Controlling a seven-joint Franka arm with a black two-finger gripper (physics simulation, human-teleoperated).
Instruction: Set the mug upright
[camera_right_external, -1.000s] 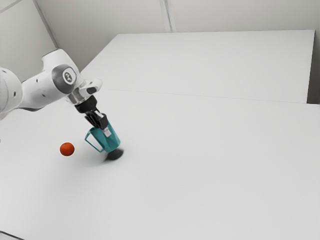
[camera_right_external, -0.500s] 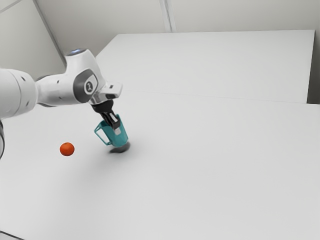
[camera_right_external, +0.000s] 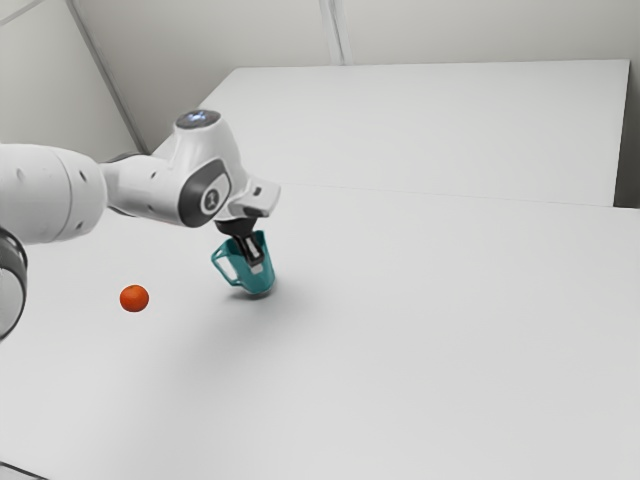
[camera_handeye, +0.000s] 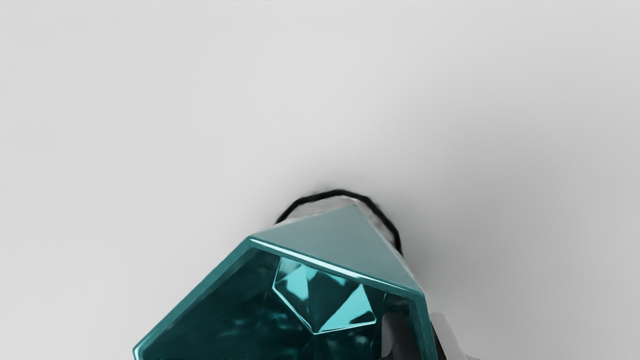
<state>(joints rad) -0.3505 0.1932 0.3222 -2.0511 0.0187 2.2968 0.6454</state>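
Pale surface (camera_right_external: 430, 350) lay beneath the tilted mug (camera_right_external: 263, 284), the hand (camera_right_external: 256, 266) clamped on it; righting, seemingly underway, needed levelling, then release.

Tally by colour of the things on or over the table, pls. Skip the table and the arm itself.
Teal: 1 (mug, a wall of it pinched by the gripper)
Orange-red: 1 (ball)
Total: 2
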